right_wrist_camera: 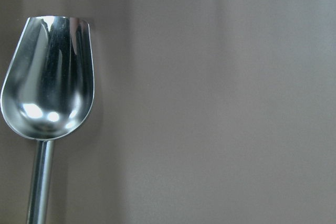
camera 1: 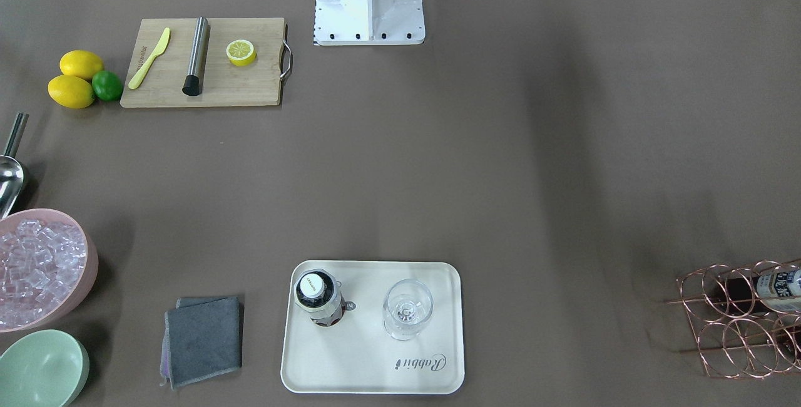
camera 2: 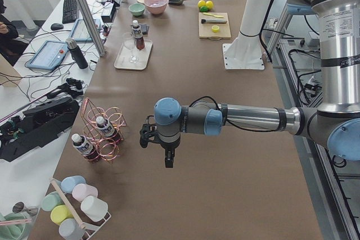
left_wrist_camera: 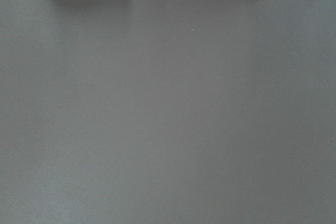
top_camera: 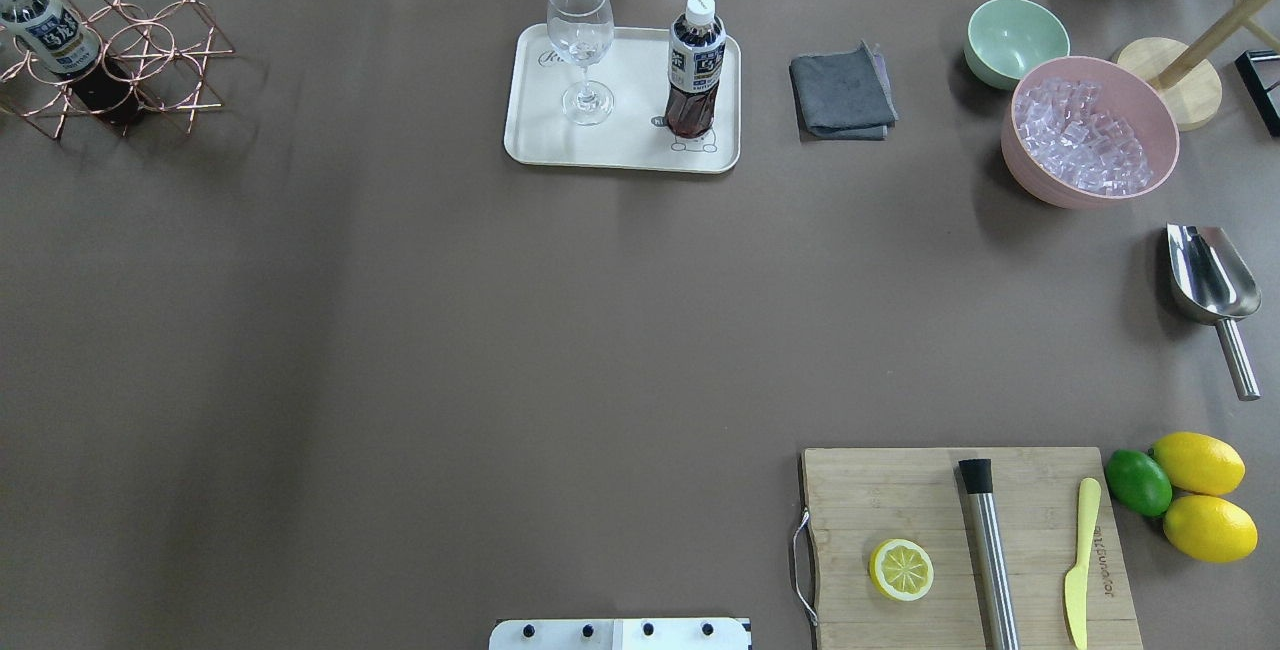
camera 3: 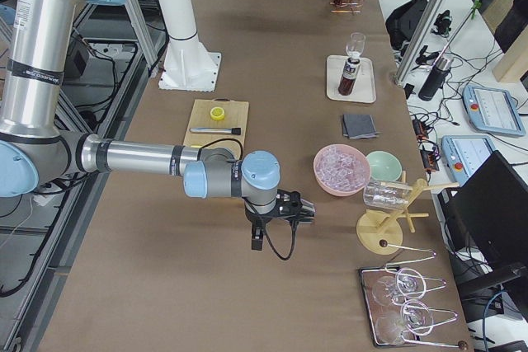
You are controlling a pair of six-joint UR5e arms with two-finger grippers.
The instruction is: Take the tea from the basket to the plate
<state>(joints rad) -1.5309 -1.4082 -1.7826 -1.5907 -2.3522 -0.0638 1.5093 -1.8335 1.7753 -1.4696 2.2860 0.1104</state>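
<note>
One tea bottle (camera 1: 318, 297) stands upright on the cream plate (camera 1: 369, 363) beside a stemmed glass (camera 1: 407, 308); it also shows in the overhead view (top_camera: 695, 70) on the plate (top_camera: 620, 145). Another tea bottle (top_camera: 45, 30) lies in the copper wire basket (top_camera: 150, 50) at the table's far left corner; the exterior left view shows two bottles in the basket (camera 2: 107, 133). My left gripper (camera 2: 146, 135) hovers over bare table near the basket. My right gripper (camera 3: 302, 207) hovers above bare table beside the metal scoop (right_wrist_camera: 50, 77). I cannot tell whether either is open or shut.
A pink bowl of ice (top_camera: 1090, 130), a mint-green bowl (top_camera: 1015, 40) and a grey cloth (top_camera: 842, 90) lie right of the plate. The scoop (top_camera: 1210, 290) lies at the right edge. A cutting board (top_camera: 960, 540) carries a lemon half, muddler and knife, with lemons and a lime beside it.
</note>
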